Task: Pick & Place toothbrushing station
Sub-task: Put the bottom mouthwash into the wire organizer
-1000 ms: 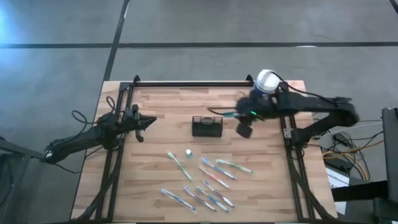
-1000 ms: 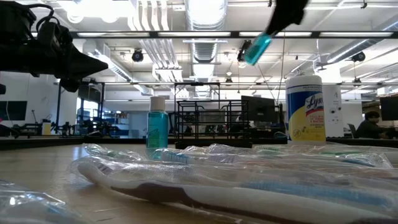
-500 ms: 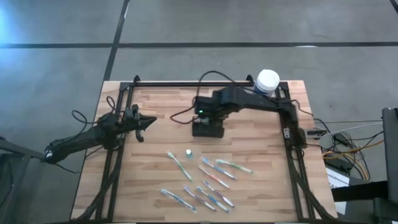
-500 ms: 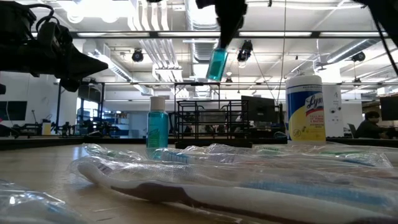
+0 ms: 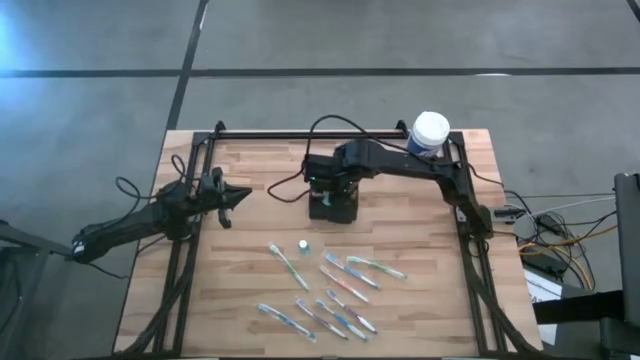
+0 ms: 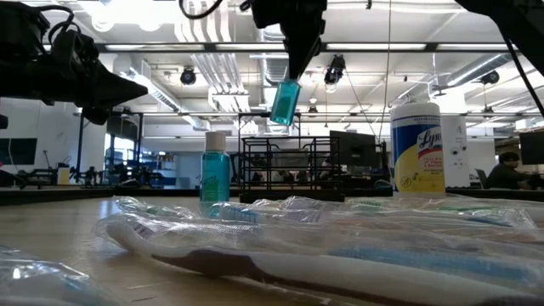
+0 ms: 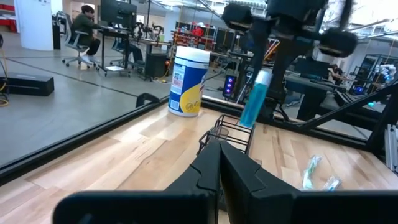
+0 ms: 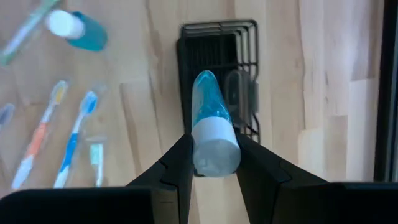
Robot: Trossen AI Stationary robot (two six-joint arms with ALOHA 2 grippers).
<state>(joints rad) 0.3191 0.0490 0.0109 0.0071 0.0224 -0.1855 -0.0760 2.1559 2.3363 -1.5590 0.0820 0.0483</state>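
Alignment is what the coming move is turning on: we are holding a small translucent teal bottle with a white cap (image 8: 211,127) in the right gripper (image 8: 212,158), its two dark fingers (image 8: 173,168) pinching the cap end, and we are carrying it over the small black wire-mesh rectangular caddy (image 8: 217,81) that serves as the toothbrushing station; in the right wrist view the bottle's teal end is pointing straight into the caddy's open compartments, so the caddy is lying directly beyond the fingers along the bottle's long axis; in the low view the bottle (image 6: 285,102) is hanging cap-up, slightly tilted, and clear above the caddy's top wire (image 6: 289,166), not yet inside it; the caddy is standing on the wooden table (image 5: 250,290) near its middle, toward the far edge, its long side running across the table; we judge that the next move is calling for a straight descent, with the tilt a possible snag on the wire rim; the left gripper (image 5: 228,198) is waiting well apart at the table's left side, its fingers (image 7: 239,171) pressed together, so the right arm is plainly the nearer; a white-lidded yellow-labelled round canister (image 5: 430,130) is standing at the far right corner; wrapped toothbrushes (image 5: 340,290) and a second teal bottle (image 6: 215,174) are lying nearer the front.
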